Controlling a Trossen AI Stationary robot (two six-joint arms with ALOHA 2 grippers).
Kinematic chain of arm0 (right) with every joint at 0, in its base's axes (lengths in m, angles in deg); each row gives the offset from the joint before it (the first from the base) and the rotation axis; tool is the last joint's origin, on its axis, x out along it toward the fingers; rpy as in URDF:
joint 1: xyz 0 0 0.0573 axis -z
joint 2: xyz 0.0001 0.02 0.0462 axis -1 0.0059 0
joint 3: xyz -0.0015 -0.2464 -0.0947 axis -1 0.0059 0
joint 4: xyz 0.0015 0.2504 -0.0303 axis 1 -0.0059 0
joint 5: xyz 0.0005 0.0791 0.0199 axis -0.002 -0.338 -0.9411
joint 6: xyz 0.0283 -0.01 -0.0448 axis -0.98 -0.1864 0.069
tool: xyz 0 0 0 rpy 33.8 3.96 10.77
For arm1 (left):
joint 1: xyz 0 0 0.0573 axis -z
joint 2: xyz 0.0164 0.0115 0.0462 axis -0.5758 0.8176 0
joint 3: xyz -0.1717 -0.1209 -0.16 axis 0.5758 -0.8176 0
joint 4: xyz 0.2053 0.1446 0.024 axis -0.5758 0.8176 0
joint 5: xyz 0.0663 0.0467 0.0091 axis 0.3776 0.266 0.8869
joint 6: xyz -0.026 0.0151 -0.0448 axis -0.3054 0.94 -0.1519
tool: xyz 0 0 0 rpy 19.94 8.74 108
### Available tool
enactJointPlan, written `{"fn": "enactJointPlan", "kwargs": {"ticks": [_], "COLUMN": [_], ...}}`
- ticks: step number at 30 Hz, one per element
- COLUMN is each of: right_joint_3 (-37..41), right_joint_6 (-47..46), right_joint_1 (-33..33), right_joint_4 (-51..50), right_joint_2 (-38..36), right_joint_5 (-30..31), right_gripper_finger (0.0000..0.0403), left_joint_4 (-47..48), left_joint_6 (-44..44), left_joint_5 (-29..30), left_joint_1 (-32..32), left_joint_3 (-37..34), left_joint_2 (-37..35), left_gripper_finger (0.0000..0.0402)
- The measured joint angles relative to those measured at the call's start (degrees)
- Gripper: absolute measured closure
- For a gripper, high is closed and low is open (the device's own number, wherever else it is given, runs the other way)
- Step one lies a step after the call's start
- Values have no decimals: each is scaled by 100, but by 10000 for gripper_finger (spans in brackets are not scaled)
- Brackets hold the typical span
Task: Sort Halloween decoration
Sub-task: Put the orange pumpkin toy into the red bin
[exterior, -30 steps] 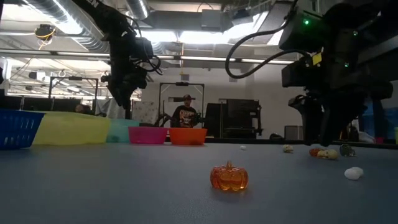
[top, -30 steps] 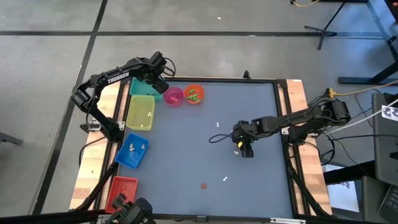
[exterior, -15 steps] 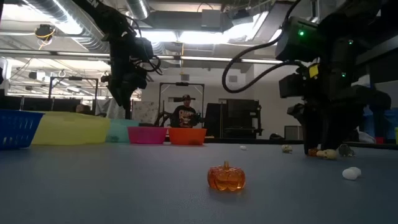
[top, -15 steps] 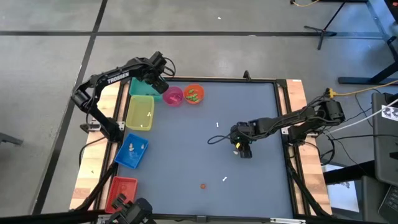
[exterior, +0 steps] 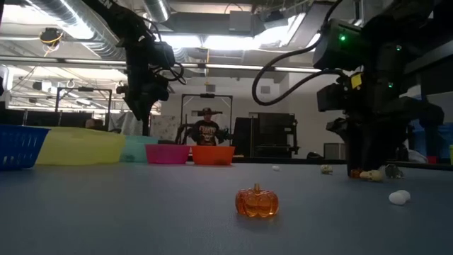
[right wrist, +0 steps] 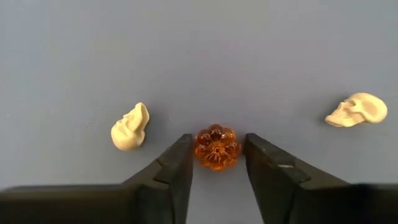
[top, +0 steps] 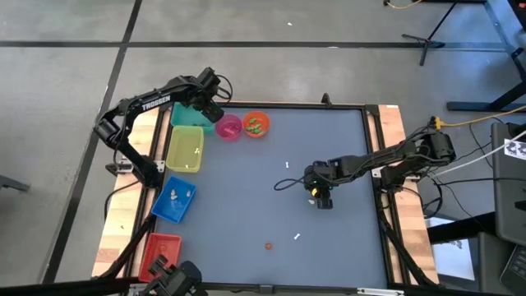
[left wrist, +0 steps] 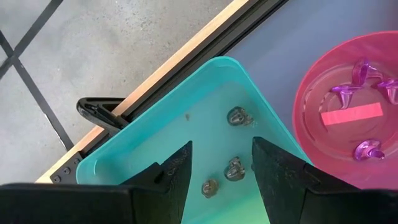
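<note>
Grey-blue bench, workshop behind. A small translucent orange plastic pumpkin sits on the bench squarely between my right jaws, narrowed close on each flank, not visibly gripping. Two white skull trinkets lie beside. My left jaws hang parted over the teal bin.

1. The surface is a plain, dull blue-grey, framed by pale wood strips.
2. The orange pumpkin between the dark fingers is translucent amber with darker ribs.
3. Two skulls beside it are creamy white.
4. Another pumpkin is glossy see-through orange.
5. The bins run teal, yellow, blue and red.
6. The pink bowl holds purple trinkets and a pink strip.
7. The orange bowl holds green pieces.
8. Both arms are black.
</note>
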Motion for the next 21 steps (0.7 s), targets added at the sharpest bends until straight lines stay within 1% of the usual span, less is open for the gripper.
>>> {"fn": "enactJointPlan", "kwargs": {"ticks": [5,15,21], "right_joint_3": [2,9,-67], "right_joint_6": [0,1,0], "right_joint_1": [0,0,0], "right_joint_4": [20,66,19], "right_joint_2": [2,4,15], "right_joint_5": [0,-3,-144], "right_gripper_finger": [290,291,291], "left_joint_4": [2,4,9], "left_joint_6": [0,24,26], "left_joint_5": [0,0,0], "left_joint_1": [0,0,0], "left_joint_3": [0,0,0], "left_joint_2": [0,0,0], "left_gripper_finger": [250,250,250]}}
